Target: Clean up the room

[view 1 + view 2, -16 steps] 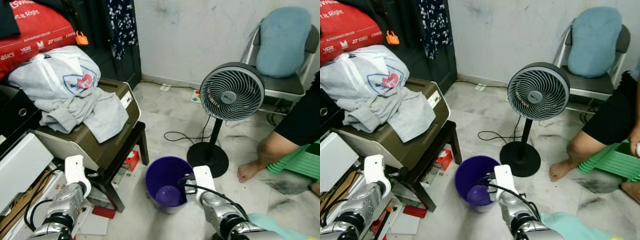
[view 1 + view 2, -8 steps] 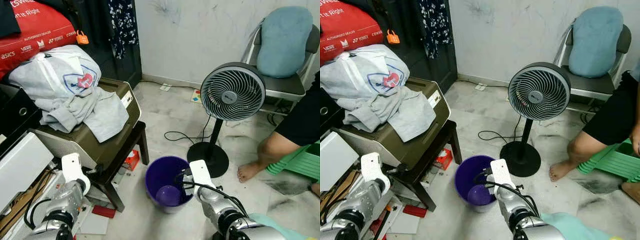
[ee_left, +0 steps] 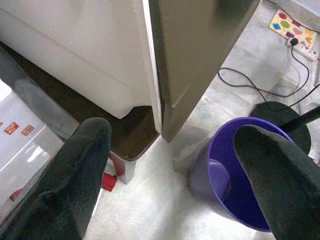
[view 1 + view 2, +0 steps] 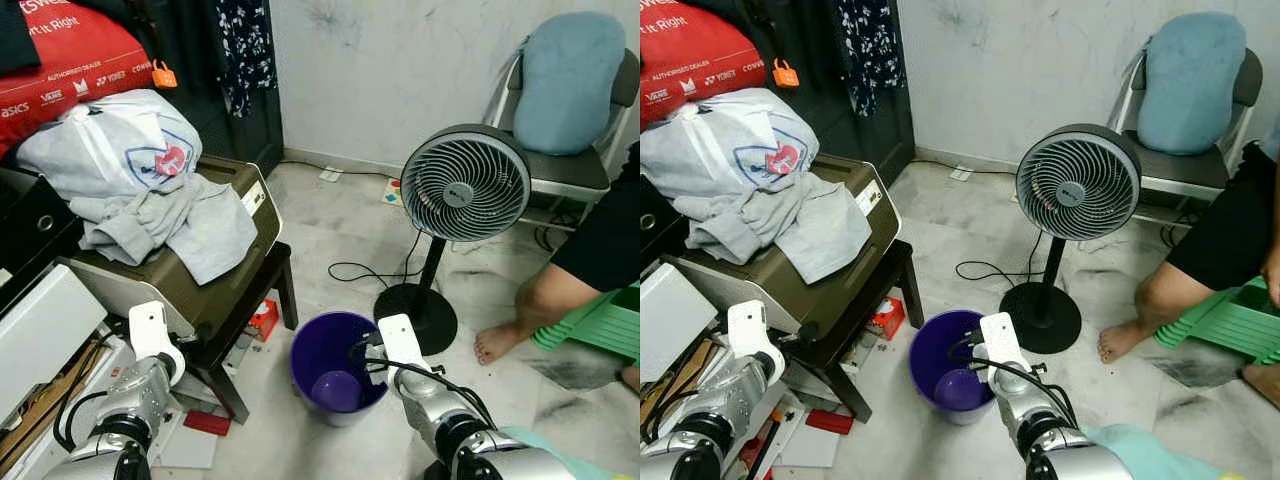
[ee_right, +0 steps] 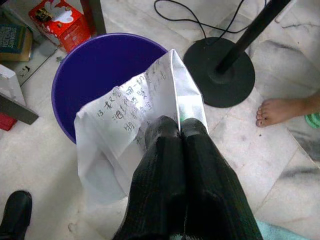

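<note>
Two black fingers (image 5: 170, 165) of the right tool (image 5: 178, 124) are pinched tight on a sheet of handwritten paper (image 5: 125, 135), held just above the purple bucket (image 5: 95, 70) on the floor (image 4: 330, 215) beside the fan's round base (image 5: 225, 75). The left tool (image 3: 170, 145) hangs with its fingers spread wide and bare, near the low dark table (image 4: 255, 300) carrying a brown box.
</note>
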`<state>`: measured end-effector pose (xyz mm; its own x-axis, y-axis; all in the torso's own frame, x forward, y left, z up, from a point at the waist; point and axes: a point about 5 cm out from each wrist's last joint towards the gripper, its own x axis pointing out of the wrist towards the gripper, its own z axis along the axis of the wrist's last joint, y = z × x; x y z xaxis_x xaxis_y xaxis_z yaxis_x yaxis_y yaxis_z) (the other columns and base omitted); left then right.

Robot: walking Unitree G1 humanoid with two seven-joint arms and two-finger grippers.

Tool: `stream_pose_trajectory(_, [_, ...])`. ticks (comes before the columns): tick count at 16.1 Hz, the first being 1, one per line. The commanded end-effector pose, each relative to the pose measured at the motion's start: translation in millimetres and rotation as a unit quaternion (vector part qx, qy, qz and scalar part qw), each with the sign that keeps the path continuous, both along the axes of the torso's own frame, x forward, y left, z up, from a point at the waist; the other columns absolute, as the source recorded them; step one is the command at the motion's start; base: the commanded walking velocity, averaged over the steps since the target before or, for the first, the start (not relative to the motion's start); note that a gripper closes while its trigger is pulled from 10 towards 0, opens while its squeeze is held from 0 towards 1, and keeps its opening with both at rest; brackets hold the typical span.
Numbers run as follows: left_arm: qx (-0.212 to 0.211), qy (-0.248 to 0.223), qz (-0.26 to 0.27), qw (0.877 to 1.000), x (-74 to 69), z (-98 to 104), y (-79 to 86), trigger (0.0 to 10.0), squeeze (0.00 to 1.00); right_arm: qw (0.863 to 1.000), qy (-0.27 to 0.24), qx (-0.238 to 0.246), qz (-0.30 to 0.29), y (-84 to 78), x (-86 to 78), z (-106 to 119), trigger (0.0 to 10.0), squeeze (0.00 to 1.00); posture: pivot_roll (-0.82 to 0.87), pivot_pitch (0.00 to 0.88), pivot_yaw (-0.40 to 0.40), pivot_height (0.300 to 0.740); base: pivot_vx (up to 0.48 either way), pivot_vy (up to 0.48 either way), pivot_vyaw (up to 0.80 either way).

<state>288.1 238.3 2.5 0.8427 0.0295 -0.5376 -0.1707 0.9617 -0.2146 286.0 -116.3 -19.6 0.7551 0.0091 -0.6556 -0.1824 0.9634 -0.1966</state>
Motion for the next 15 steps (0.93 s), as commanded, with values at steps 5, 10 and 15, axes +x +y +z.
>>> stream_pose_trajectory(5, [-0.003,-0.011,-0.002,1.000,4.2,4.6,1.5,10.0,0.00,1.000,-0.011,0.001,0.011,4.6,5.7,5.6,10.0,0.00,-0.05,0.000,0.037,0.740,0.163,0.000,0.00])
stream_pose_trajectory(10, [-0.002,-0.011,-0.007,1.000,4.2,4.7,1.5,10.0,0.00,1.000,-0.010,0.002,0.012,5.5,5.1,5.1,10.0,0.00,-0.04,0.000,0.038,0.740,0.305,0.000,0.00])
stream_pose_trajectory(15, [-0.036,-0.015,-0.087,0.995,-6.8,2.7,6.8,10.0,0.00,1.000,-0.008,0.001,0.013,5.0,4.4,4.3,10.0,0.00,-0.03,0.000,0.035,0.740,0.000,0.000,0.00])
